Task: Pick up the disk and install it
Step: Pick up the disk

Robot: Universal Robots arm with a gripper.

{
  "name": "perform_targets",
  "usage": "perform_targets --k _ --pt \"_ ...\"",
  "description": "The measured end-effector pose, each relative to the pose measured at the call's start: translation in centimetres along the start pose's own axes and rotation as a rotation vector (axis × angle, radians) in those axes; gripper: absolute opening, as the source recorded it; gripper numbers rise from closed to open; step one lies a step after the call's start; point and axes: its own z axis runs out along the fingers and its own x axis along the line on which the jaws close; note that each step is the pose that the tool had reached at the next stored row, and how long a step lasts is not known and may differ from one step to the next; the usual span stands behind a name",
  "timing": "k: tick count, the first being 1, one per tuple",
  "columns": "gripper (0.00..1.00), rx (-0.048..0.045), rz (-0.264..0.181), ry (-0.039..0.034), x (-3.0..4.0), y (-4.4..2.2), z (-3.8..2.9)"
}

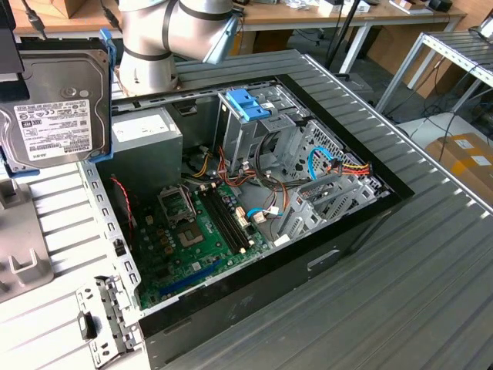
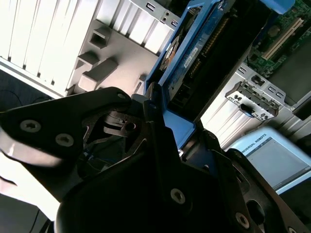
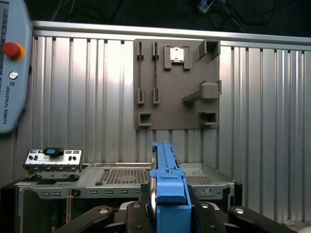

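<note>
We see the disk held upright at ten o'clock from the open computer case, near its rim. The gripper jaws clamp its blue frame edge. Room above the drive cage lies open.

Open computer case on ribbed metal table, green motherboard inside

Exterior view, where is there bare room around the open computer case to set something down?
The widest free patch is the ribbed table to the exterior view's right of the computer case. A narrower bare strip lies between the case and the grey fixture. Inside the case, motherboard, cables and drive cage crowd everything. The disk hangs at that view's left.
</note>
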Motion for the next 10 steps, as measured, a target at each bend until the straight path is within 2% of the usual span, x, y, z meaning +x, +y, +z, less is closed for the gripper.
perform_targets --k 10 --pt "0.37 0.0001 0.0 0.0 0.52 -0.22 -0.01"
